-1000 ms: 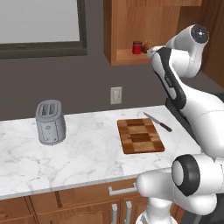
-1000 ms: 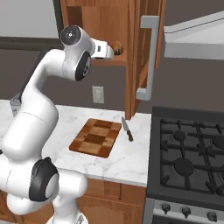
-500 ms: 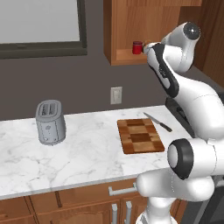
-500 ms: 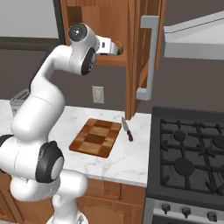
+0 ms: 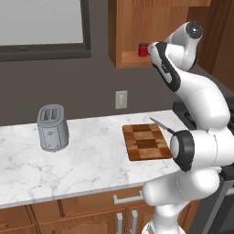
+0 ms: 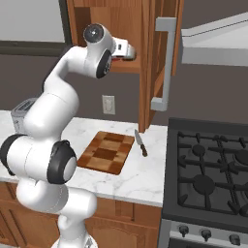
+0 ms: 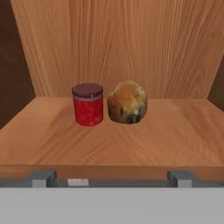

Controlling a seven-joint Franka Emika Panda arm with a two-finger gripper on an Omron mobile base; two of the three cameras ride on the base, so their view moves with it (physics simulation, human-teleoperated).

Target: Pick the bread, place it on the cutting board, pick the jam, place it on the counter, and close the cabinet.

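The jam (image 7: 88, 104), a small red jar with a dark lid, stands on the open cabinet's shelf (image 7: 131, 144). The bread (image 7: 127, 102), a golden-brown bun, sits touching-close on its right. My gripper (image 7: 111, 178) is open wide at the shelf's front edge, short of both, with nothing between its fingertips (image 7: 41, 177). From the left base camera the jam (image 5: 143, 49) shows just ahead of the gripper (image 5: 151, 48). The checkered cutting board (image 5: 146, 141) lies bare on the marble counter (image 5: 91, 160). The cabinet door (image 6: 147, 63) stands open, its silver handle (image 6: 163, 63) facing out.
A knife (image 6: 142, 144) lies on the counter just right of the cutting board (image 6: 106, 151). A silver toaster (image 5: 52, 127) stands at the left. A black gas stove (image 6: 213, 169) adjoins the counter on the right, under a grey hood (image 6: 218, 46).
The arm has carried the hand closer to the cabinet shelf, hiding the bread from the right base camera. The gripper stayed open. Jam, bread and board have not moved.
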